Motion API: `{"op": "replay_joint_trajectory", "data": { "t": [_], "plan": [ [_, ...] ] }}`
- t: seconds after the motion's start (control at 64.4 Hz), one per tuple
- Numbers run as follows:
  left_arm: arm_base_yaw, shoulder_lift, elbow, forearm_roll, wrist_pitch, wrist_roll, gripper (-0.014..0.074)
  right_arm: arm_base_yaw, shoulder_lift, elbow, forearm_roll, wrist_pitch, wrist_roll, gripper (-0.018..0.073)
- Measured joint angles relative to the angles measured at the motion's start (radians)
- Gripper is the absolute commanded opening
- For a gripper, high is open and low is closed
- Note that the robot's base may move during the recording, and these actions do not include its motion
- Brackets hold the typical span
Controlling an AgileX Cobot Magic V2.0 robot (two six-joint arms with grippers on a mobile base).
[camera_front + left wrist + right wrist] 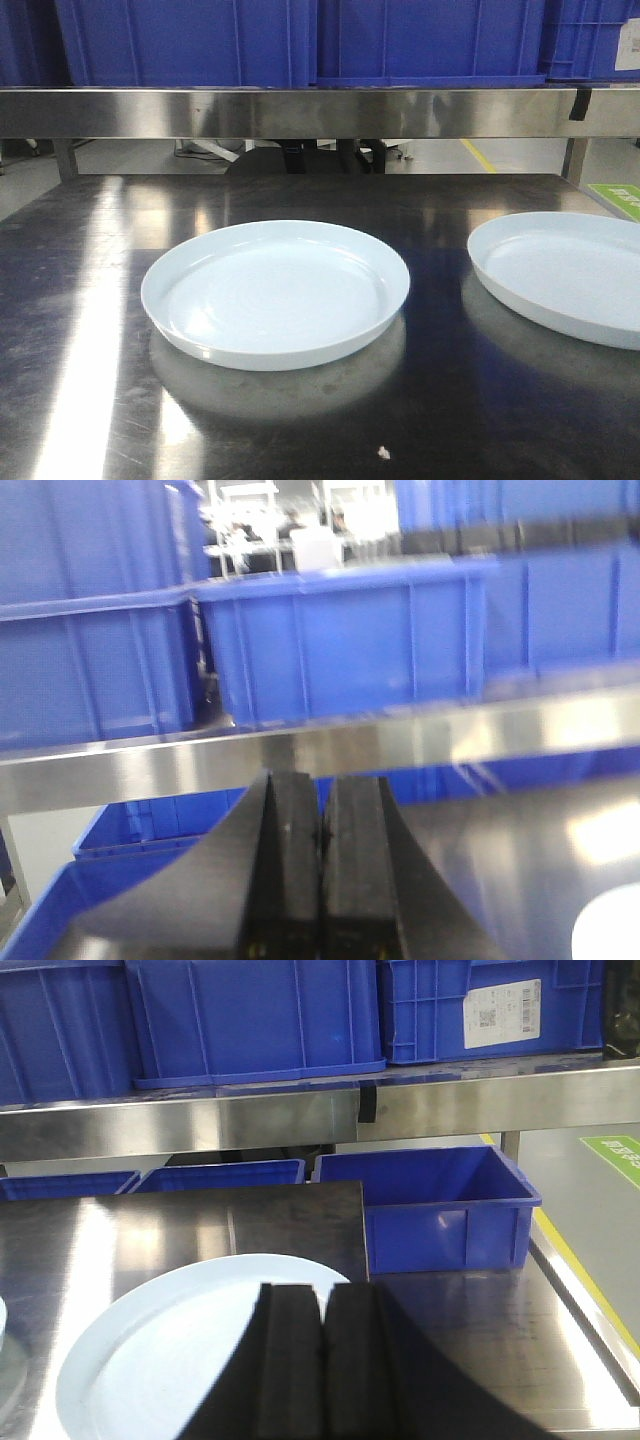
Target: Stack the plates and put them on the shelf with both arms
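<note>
Two pale bluish-white plates lie apart on the dark steel tabletop. One plate [275,295] is at the centre and the other plate [570,275] is at the right, cut off by the frame edge. The shelf's brushed-metal rail [300,112] crosses behind them. Neither gripper shows in the front view. My left gripper [322,780] is shut and empty, facing the shelf rail [150,770], with a sliver of plate [612,930] at the lower right. My right gripper [322,1292] is shut and empty, hovering over the near right part of a plate [170,1350].
Large blue crates [190,40] fill the shelf tier above the rail. An open blue crate [430,1205] stands lower down, behind the table on the right. A small white crumb [383,452] lies near the table's front. The table's right edge [590,1300] borders a floor with yellow and green markings.
</note>
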Motion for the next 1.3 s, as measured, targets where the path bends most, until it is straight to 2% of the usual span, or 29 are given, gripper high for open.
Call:
{"op": "replay_joint_trajectory", "data": {
  "t": [0.171,0.419,0.574,0.729,1.226,1.304],
  "plan": [
    [0.055,-0.062,0.010,-0.043,0.027,0.000,0.0080,0.000,0.000,0.000,0.000,0.000,0.000,0.0049],
    [0.125,-0.062,-0.049,-0.078,0.220,0.003,0.0080,0.000,0.000,0.000,0.000,0.000,0.000,0.0049],
    [0.159,-0.062,-0.083,-0.108,0.281,0.003,0.0080,0.000,0.000,0.000,0.000,0.000,0.000,0.0049],
    [0.164,-0.062,-0.084,-0.129,0.320,0.003,0.0080,0.000,0.000,0.000,0.000,0.000,0.000,0.0049],
    [0.164,-0.062,-0.084,-0.104,0.326,0.003,0.0080,0.000,0.000,0.000,0.000,-0.008,0.000,0.0049],
    [0.164,-0.062,-0.084,-0.104,0.328,0.003,0.0080,0.000,0.000,-0.004,0.000,0.034,0.000,0.0049]
  ]
}}
